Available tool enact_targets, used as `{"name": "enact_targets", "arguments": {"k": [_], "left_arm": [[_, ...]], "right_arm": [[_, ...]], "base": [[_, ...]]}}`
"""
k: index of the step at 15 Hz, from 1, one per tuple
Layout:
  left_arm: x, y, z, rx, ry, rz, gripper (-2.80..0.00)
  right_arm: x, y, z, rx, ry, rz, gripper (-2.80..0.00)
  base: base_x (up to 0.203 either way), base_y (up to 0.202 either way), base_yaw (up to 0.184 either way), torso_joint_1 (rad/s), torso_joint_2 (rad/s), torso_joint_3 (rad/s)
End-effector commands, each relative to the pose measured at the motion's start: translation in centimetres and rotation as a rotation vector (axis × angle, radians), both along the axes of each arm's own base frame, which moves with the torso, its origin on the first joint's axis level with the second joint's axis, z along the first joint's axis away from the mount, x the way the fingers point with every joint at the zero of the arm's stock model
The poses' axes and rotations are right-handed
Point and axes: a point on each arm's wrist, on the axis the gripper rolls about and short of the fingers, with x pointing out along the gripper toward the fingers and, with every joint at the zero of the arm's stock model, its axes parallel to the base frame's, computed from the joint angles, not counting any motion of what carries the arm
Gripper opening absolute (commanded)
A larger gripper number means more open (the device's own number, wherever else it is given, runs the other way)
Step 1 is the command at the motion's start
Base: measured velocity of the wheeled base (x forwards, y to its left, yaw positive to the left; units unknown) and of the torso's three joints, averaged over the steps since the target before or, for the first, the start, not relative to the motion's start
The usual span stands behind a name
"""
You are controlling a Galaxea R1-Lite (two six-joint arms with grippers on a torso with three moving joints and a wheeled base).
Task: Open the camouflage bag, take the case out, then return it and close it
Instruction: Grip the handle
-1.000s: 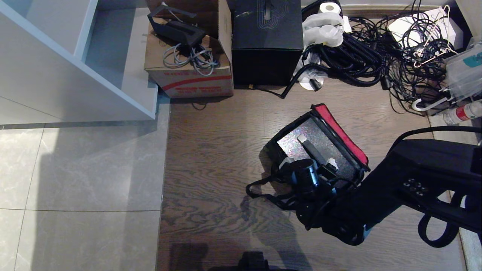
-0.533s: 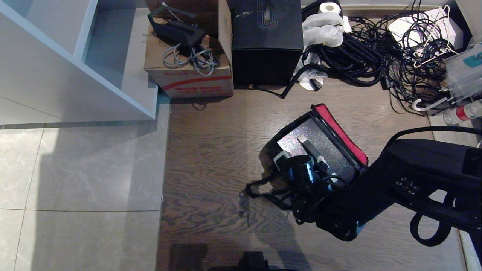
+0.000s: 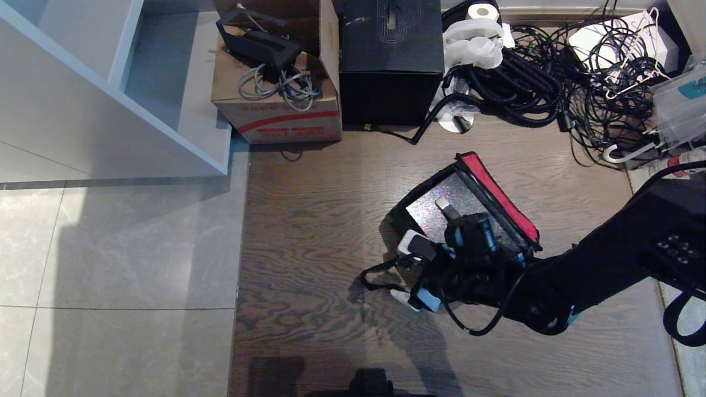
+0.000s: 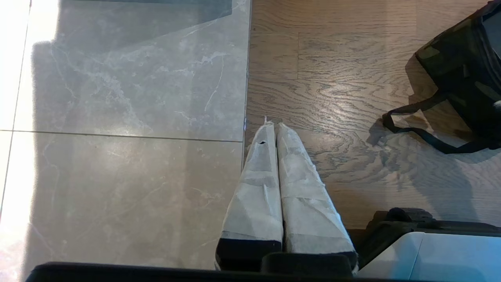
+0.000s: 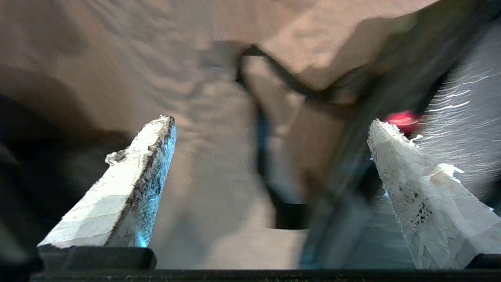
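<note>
The camouflage bag [image 3: 394, 219] stands open on the wooden floor, its red-edged lid [image 3: 498, 194] folded back to the right. Inside lies the case [image 3: 429, 212], speckled top up, with a white end of its bar handle showing. My right gripper [image 3: 408, 269] hangs open at the bag's near left corner, one finger over the rim and the other over the floor. In the right wrist view the open right gripper [image 5: 270, 131] frames a blurred black strap [image 5: 289, 84], with nothing held. My left gripper [image 4: 273, 126] is parked shut above the floor, left of the camouflage bag [image 4: 465, 74].
At the back stand a cardboard box [image 3: 276, 113] with cables, a tall black box [image 3: 391, 69] and a tangle of black cords [image 3: 551, 77]. A white shelf unit [image 3: 110, 94] fills the far left. The bag's strap [image 3: 378, 278] trails onto the floor.
My right wrist has rolled, so the fingers now stand one over the bag's rim and one over the floor. The forearm has swung right. Bag and case have not moved.
</note>
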Motion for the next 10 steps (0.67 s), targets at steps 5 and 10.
{"name": "enact_targets", "arguments": {"k": [5, 10], "left_arm": [[0.0, 0.0, 0.0, -0.001, 0.000, 0.000, -2.80], [0.0, 0.0, 0.0, -0.001, 0.000, 0.000, -2.80]], "right_arm": [[0.9, -0.9, 2.7, -0.346, -0.445, -0.577, 0.00], [1.1, -1.1, 1.0, -0.551, -0.510, -0.747, 0.00]], "base": [[0.000, 0.000, 0.000, 0.000, 0.00, 0.000], [0.000, 0.000, 0.000, 0.000, 0.00, 0.000]]}}
